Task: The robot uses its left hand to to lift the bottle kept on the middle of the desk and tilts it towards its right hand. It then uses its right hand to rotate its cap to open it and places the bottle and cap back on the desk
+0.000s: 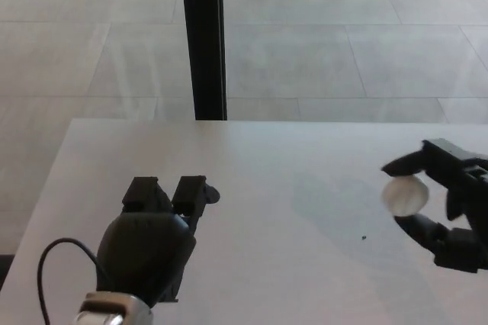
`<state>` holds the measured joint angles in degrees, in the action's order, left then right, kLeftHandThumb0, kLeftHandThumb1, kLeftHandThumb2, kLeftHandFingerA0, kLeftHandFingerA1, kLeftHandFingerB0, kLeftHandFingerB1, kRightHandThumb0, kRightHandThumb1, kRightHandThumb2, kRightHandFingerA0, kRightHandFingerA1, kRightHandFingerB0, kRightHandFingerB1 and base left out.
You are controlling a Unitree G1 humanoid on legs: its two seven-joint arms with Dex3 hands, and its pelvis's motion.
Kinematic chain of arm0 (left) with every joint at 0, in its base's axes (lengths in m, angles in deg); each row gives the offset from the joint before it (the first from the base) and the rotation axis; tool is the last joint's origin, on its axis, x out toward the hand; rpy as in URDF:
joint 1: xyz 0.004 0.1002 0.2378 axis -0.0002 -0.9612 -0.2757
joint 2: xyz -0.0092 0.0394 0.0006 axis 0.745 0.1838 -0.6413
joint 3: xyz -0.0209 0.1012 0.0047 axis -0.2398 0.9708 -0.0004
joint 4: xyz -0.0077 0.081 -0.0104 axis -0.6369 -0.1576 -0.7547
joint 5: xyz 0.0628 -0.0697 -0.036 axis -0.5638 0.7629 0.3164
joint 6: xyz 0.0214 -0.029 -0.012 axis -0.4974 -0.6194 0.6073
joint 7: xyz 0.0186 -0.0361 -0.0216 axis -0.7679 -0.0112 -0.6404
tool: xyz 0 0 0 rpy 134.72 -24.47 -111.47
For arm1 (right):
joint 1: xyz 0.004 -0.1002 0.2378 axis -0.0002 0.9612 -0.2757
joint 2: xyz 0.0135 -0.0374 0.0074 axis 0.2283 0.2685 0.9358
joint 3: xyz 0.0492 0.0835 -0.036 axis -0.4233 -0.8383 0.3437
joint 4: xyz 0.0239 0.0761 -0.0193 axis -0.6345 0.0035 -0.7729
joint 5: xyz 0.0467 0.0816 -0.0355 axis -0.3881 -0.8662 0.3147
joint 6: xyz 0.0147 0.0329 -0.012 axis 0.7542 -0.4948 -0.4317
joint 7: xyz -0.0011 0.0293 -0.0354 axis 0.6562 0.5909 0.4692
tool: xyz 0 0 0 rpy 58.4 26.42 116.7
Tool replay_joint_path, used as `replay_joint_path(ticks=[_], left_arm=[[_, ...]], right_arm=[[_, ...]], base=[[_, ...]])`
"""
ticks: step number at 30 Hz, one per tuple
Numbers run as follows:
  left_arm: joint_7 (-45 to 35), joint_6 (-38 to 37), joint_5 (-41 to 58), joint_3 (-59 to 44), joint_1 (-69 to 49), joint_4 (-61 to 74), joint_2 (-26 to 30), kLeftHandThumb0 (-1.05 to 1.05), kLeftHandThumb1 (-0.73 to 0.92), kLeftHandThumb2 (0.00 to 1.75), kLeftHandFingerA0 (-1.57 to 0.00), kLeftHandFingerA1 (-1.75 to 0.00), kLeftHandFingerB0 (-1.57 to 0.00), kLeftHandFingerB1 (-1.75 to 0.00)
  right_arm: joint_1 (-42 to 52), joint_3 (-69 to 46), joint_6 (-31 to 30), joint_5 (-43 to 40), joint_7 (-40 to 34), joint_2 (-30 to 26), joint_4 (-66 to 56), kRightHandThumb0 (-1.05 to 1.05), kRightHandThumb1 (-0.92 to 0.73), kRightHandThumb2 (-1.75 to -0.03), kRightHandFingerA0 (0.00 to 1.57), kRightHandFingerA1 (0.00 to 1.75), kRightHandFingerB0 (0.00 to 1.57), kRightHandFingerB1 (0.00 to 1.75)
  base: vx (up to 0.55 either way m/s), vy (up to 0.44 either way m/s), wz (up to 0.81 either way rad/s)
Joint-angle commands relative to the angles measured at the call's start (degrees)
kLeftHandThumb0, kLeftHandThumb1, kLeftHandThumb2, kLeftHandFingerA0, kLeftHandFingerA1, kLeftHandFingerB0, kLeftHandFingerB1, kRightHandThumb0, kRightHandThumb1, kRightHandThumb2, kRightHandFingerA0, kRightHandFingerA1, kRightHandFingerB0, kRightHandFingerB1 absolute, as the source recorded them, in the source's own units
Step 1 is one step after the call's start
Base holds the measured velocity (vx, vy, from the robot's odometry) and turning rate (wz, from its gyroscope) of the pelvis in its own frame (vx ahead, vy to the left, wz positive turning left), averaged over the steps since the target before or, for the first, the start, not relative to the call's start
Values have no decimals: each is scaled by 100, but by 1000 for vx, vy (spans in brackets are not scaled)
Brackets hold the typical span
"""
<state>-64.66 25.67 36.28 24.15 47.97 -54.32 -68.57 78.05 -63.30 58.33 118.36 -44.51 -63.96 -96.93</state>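
The white cap (405,194) sits pinched in the right robot hand (446,210) at the right edge of the head view, held above the desk (305,188); a black finger (404,163) curls over its top and another digit (419,230) presses from below, so the hand is closed on the cap and nothing else; the cap looks slightly blurred and its details cannot be made out. The bottle itself does not show clearly; the left robot hand (152,233) is seen from behind at the lower left, its rounded black back toward the camera and two thick fingers (189,191) pointing away over the desk, and that bulk hides whatever lies in its palm, so I cannot tell whether it grips anything or how far it is open; a small dark tip (211,195) pokes out just beside the fingers on the right. A thin black cable (47,264) loops out from the wrist at the lower left, over the desk's surface. The two hands are well apart, with a bare stretch of pale desk between them; a faint shadow and a tiny dark speck (364,237) lie on that stretch, near the right hand. Beyond the far edge of the desk a dark upright post (204,35) rises from the tiled floor (343,35), standing behind the desk and a little to the right of the left hand; the floor's large pale tiles fill the rest of the background.
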Motion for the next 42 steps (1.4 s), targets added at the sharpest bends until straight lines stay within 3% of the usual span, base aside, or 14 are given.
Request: replay_joint_path(ticks=[1, 7, 8, 18, 19, 20, 22, 24, 26, 27, 33, 35, 40, 42], left_arm=[[-274, 133, -169, 30, -183, 53, 67, 0, 57, 101, -101, -162, -84, -121], [-377, 253, -137, -1, -213, 100, -116, 3, 61, 106, -94, -168, -85, -128], [-404, 285, -164, 10, -201, 122, -143, 7, 57, 114, -120, -135, -97, -111], [-386, 319, -151, -54, -164, 102, -295, 5, 61, 105, -94, -169, -84, -128], [-394, 336, -160, -56, -187, 127, -300, 10, 56, 113, -120, -135, -98, -112], [-334, 303, -161, -63, -200, 106, -295, 7, 60, 106, -94, -169, -86, -124], [-379, 315, -143, -87, -237, 143, -279, 14, 58, 114, -117, -134, -98, -113], [-378, 332, -94, -129, -267, 170, -307, 10, 60, 114, -89, -175, -80, -139], [-335, 285, -49, -171, -308, 153, -305, 13, 58, 113, -117, -135, -96, -114], [-331, 276, -44, -182, -325, 161, -309, 9, 60, 106, -90, -173, -83, -131], [-134, 205, -36, -246, -413, 104, -403, 11, 59, 106, -93, -175, -84, -122], [-17, 305, -18, -319, -509, 114, -528, -2, 55, 100, -123, -133, -62, -78], [-437, 525, 386, -682, -683, 353, -734, -13, 57, 77, -87, -151, -30, -59], [-548, 473, 590, -909, -820, 370, -658, -29, 41, 96, -79, -97, -18, -57]], right_arm=[[615, -79, -359, 44, 85, -219, 723, -28, -62, -88, 94, 157, 93, 96], [243, 655, -699, 678, 484, -774, 1942, -32, -65, -66, 89, 166, 89, 64], [162, 813, -809, 738, 729, -876, 1979, -34, -64, -63, 87, 167, 89, 63], [-780, 2579, -1061, 1869, 1220, -1500, 2757, -34, -69, -64, 82, 145, 83, 56], [-830, 2634, -1110, 1861, 1244, -1514, 2784, -32, -71, -64, 81, 146, 78, 53], [-872, 2655, -1201, 1805, 1288, -1497, 2797, -30, -70, -64, 79, 147, 66, 50], [-975, 2720, -1410, 1789, 1347, -1542, 2826, -49, -54, -94, 70, 103, 33, 54], [-1003, 2698, -1679, 1743, 1544, -1521, 2722, -59, -57, -89, 30, 67, 5, 39], [-969, 2623, -1730, 1589, 1495, -1491, 2683, -72, -50, -88, 1, 39, 0, 20], [-916, 2571, -1731, 1482, 1490, -1478, 2625, -95, -57, -86, 0, 3, 0, 5], [-602, 2293, -1832, 1013, 1918, -1484, 1994, -97, -59, -85, 0, 1, 0, 1], [-357, 2064, -1884, 565, 2245, -1463, 1501, -91, -73, -68, 0, 0, 0, 0], [-66, 1641, -2023, 97, 2359, -1300, 992, -101, -77, -66, 0, 0, 0, 0], [116, 1290, -2112, -349, 2426, -1152, 679, -97, -78, -65, 0, 0, 0, 0]], base=[[0, 0, 0], [0, 0, 0], [0, 0, 0], [0, 0, 0], [0, 0, 0], [0, 0, 0], [0, 0, 0], [0, 0, 0], [0, 0, 0], [0, 0, 0], [0, 0, 0], [0, 0, 0], [0, 0, 0], [0, 0, 0]])
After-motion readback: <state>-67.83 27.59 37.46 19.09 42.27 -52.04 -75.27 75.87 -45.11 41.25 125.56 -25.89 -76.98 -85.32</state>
